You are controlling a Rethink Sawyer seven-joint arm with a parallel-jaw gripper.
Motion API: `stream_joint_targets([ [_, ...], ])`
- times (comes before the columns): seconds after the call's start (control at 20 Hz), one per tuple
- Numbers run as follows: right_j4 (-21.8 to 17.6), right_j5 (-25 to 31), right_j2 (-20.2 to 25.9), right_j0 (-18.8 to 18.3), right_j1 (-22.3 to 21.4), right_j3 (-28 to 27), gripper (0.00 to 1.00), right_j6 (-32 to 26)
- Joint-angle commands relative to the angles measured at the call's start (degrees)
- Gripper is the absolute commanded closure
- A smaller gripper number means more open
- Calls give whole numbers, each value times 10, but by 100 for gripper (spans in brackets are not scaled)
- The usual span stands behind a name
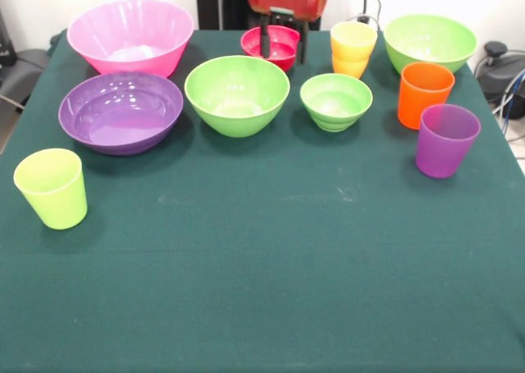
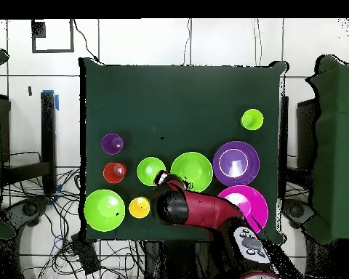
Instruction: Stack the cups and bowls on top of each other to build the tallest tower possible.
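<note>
Glossy smooth plastic bowls and cups sit on a matt green cloth-covered table.

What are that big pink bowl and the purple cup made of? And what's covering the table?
The pink bowl looks like glossy hard plastic: light glints off its smooth inside. The purple cup seems to be thin translucent plastic, since its far wall shows faintly through. The table is covered in what looks like dark green matte cloth, felt perhaps: no shine, faint lint specks.
</note>
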Motion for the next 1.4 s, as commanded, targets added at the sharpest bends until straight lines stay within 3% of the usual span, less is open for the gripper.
stream_joint_targets([
  [0.05, 27, -10, 29, 24, 31, -5, 0, 98],
  [0.5, 6, -53, 31, 8, 110, -57, 0, 82],
  [1.4, -18, -61, 34, -27, 146, -92, 0, 47],
])
